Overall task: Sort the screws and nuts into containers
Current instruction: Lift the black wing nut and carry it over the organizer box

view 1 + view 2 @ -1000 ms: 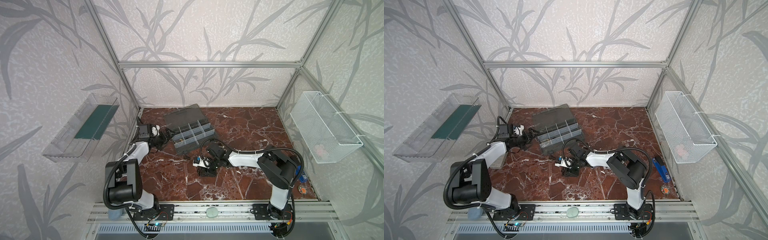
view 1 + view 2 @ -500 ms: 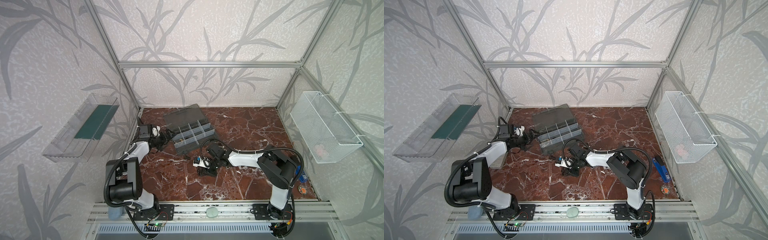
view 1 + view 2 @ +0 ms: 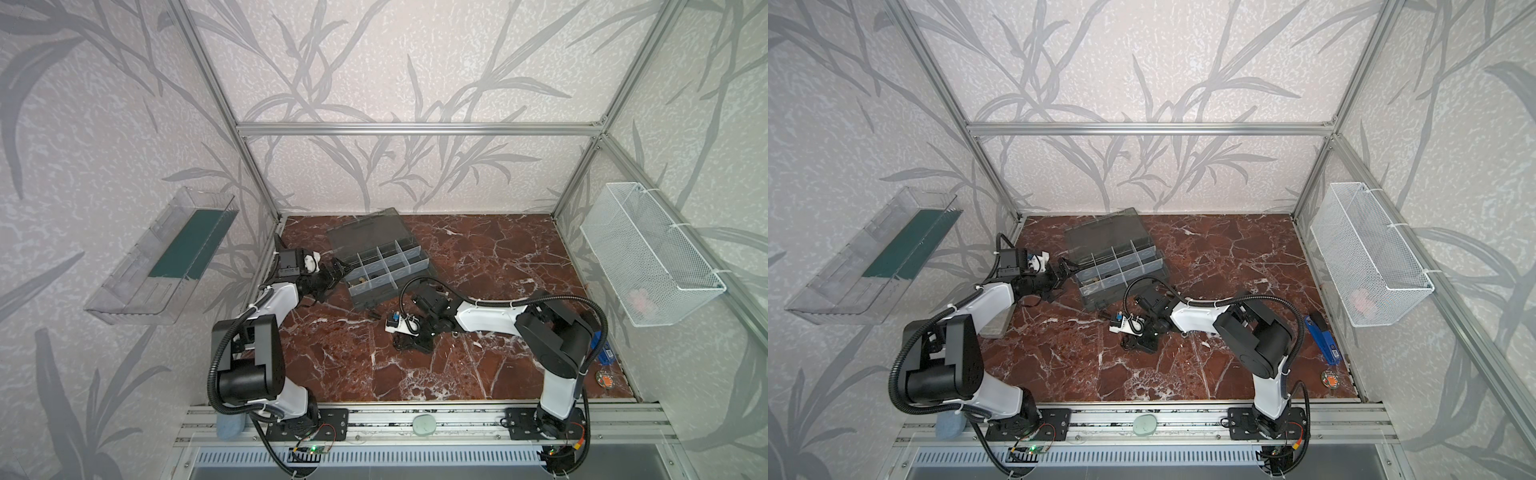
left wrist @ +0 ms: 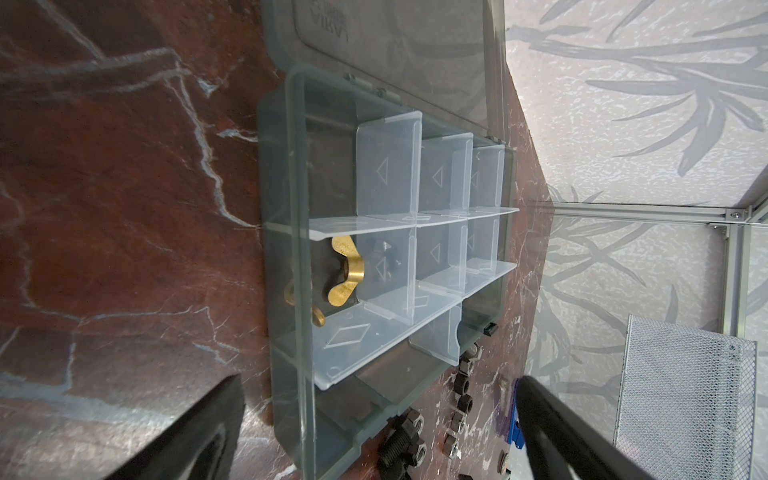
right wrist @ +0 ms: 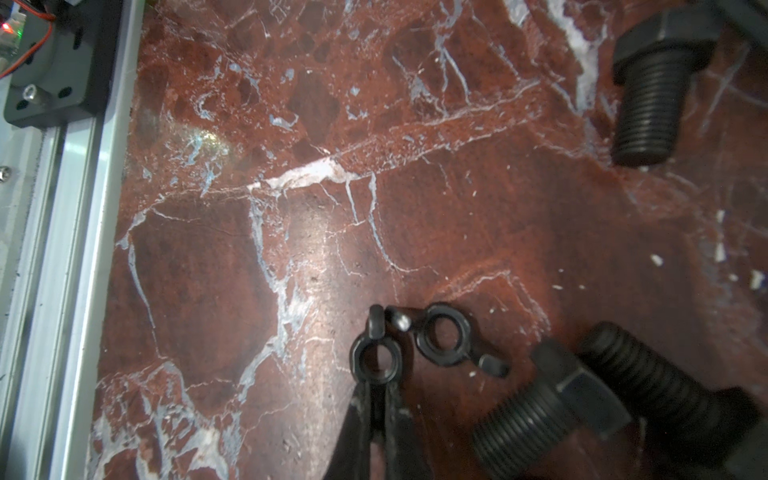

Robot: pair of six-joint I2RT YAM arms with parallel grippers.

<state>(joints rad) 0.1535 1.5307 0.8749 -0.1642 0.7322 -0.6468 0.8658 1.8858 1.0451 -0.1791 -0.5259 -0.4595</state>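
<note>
My right claw point(image 5: 376, 390) is clenched on one wing of a black wing nut point(image 5: 374, 357). The nut sits at the level of the marble floor point(image 5: 249, 249), near the organizer case point(image 3: 388, 289), off its front wall and apart from it. The grip takes only that thin wing, so I judge it a weak hold: keep the jaws pressed together and raise the claw straight up, without twisting. A second black wing nut point(image 5: 446, 338) lies just beside the held one. Whether their wings touch I cannot tell, so lift slowly and check that the second nut stays down. Black hex bolts point(image 5: 648, 83) lie close by, likewise in front of the case, and the path should clear them. Carry the nut across the case's front wall and stop above the cells point(image 4: 388, 174). A cell against the end wall of the case, nearest my left claw point(image 3: 334, 276), already holds a brass wing nut point(image 4: 345, 270), so I judge that cell the correct destination. Lower the claw between the clear dividers before letting go, since a nut dropped from above could bounce into a neighbouring cell. My left claw is released, jaws spread wide, at that end wall of the case; whether it touches the case I cannot tell. Keep it out of the carrying path.
</note>
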